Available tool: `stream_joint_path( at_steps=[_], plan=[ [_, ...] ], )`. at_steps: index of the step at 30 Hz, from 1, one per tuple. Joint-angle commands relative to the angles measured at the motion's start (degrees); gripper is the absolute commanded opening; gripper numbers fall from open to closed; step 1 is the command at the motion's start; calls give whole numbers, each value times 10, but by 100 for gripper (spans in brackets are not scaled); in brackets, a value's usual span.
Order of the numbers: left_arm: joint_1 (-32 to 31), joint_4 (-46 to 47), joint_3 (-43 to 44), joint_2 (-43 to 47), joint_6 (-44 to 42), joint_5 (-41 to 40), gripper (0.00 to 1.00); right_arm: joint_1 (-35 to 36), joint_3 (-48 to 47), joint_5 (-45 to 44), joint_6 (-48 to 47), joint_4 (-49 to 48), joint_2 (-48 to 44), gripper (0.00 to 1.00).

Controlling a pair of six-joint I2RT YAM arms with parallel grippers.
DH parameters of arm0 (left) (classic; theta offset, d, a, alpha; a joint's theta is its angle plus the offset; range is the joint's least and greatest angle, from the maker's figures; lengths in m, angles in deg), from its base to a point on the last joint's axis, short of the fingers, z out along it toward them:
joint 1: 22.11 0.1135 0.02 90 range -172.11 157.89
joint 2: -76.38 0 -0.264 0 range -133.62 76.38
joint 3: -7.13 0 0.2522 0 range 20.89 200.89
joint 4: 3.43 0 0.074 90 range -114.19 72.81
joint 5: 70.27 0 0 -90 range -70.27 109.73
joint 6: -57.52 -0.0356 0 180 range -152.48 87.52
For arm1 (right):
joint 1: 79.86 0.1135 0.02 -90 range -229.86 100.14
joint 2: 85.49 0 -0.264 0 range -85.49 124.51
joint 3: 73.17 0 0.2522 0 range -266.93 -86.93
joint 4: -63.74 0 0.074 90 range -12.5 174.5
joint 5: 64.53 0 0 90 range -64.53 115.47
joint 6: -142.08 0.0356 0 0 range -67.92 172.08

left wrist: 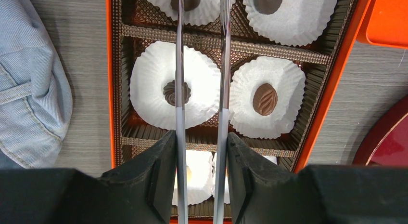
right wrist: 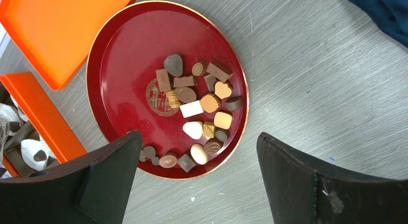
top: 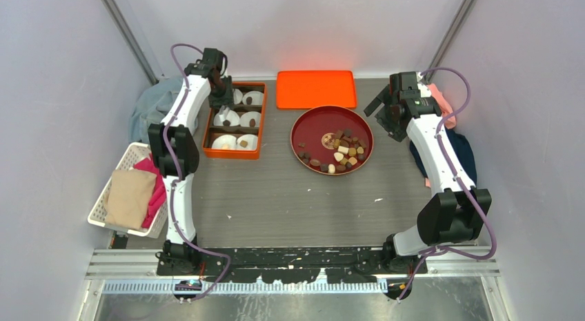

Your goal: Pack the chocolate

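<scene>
Several chocolates (top: 341, 152) in dark brown, tan and cream lie heaped on a round red plate (top: 303, 124); they also show in the right wrist view (right wrist: 202, 103). An orange box (top: 209, 121) holds white paper cups, some with one chocolate each (left wrist: 265, 98) (left wrist: 169, 93). My left gripper (top: 222, 93) hovers over the box's far end, shut on metal tweezers (left wrist: 223, 89) whose arms stand apart; their tips are out of view. My right gripper (top: 383, 114) is open and empty, right of the plate and above it (right wrist: 198, 135).
An orange lid (top: 316, 88) lies behind the plate. A white basket (top: 103, 197) with cloths sits at the left edge. A light blue cloth (top: 148, 107) lies left of the box, and dark blue (top: 462, 152) and pink (top: 445, 100) cloths lie at the right.
</scene>
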Motion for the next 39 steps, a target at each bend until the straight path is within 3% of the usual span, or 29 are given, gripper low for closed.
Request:
stream_joint_path(
  at_steps=[1, 8, 16, 21, 27, 34, 39],
  plan=[
    [5, 8, 19, 19, -19, 4, 39, -1, -24, -4, 0, -6, -7, 94],
    [5, 16, 12, 46, -26, -5, 27, 0, -27, 0, 0, -6, -5, 94],
    [5, 22, -8, 112, -33, -4, 0, -1, -28, 2, 1, -8, -4, 94],
    [4, 25, -53, 164, -41, 64, 0, -1, -24, 1, 0, -9, -6, 94],
    [-20, 103, -254, 293, -71, 204, 0, -1, -16, 4, 2, -13, -7, 94],
    [-91, 132, -445, 455, -125, 290, 0, -1, -12, 9, 2, -18, -4, 94],
    [-142, 127, -550, 503, -134, 326, 0, -1, -8, 15, 3, -25, 4, 94]
  ],
)
